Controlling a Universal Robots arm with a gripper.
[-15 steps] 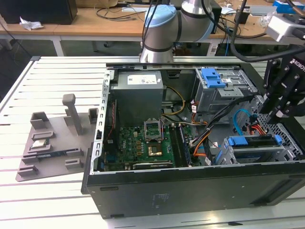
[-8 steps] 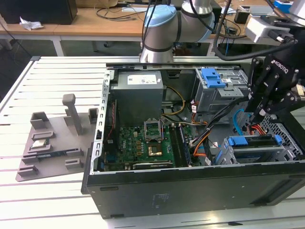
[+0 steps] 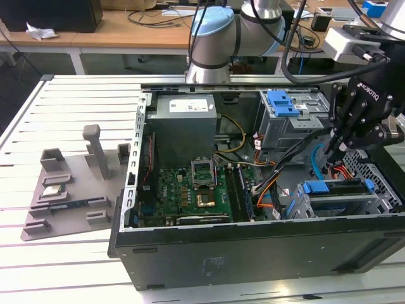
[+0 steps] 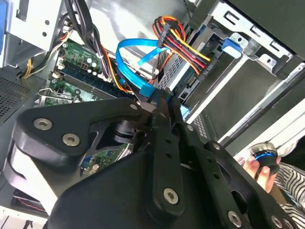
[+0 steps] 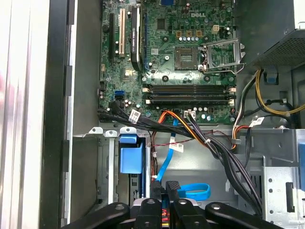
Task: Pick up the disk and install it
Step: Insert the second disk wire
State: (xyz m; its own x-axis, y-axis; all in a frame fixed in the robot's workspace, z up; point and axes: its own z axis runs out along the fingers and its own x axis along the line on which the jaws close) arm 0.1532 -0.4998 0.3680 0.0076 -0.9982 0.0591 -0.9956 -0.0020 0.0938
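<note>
— Where's the disk (image 3: 338, 190)?
— Seated in the drive cage (image 3: 342, 202) at the computer case's (image 3: 253, 253) front corner, so I judge the installing step nearly done.
— And the gripper (image 3: 334, 151)?
— Just above it, fingers closed on what looks like a cable; next calls for letting go, then a clean lift past the cables (image 4: 183, 45).

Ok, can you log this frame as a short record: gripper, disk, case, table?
gripper: nearly shut, what looks like a cable between the fingers, low inside the case over the drive cage, beside a blue cable
disk: appears to sit in the lower cage, blue rail outward; not held
case: lying on its side, open, motherboard exposed
table: white slats; grey holder on the exterior view's left
</note>
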